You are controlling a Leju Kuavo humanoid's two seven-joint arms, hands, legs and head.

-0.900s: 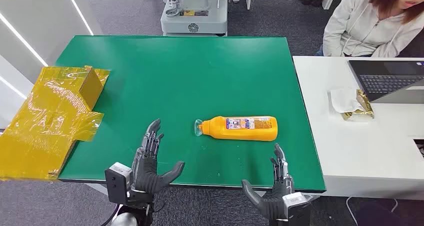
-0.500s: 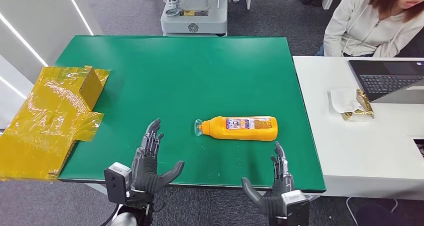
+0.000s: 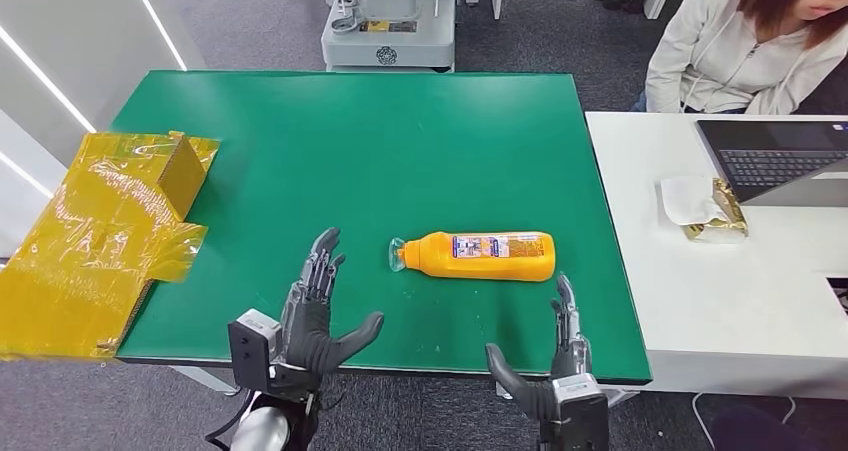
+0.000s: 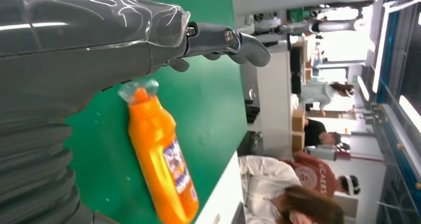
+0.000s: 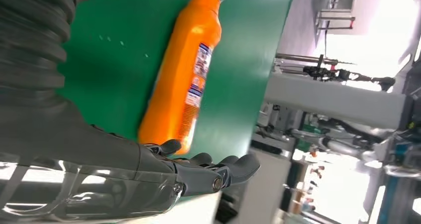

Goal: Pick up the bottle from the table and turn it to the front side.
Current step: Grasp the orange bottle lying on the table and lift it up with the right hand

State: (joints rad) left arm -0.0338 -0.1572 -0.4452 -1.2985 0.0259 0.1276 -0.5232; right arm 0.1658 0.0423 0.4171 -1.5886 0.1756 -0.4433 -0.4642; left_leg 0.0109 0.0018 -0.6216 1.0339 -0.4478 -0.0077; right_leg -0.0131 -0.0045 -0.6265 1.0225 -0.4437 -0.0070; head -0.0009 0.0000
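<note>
Left hand [image 3: 318, 311] nearer bottle [image 3: 480, 256] (empty)

Green table [image 3: 300, 151], white desk [image 3: 700, 301] beside it, grey carpet floor [image 3: 250, 21]

The grey ribbed-covered left hand [image 4: 124, 40] reaches over a green table top [image 4: 208, 100], its dark fingers [image 4: 243, 42] extended and holding nothing; an orange plastic bottle [image 4: 159, 159] with a clear cap lies on its side just beside it
</note>
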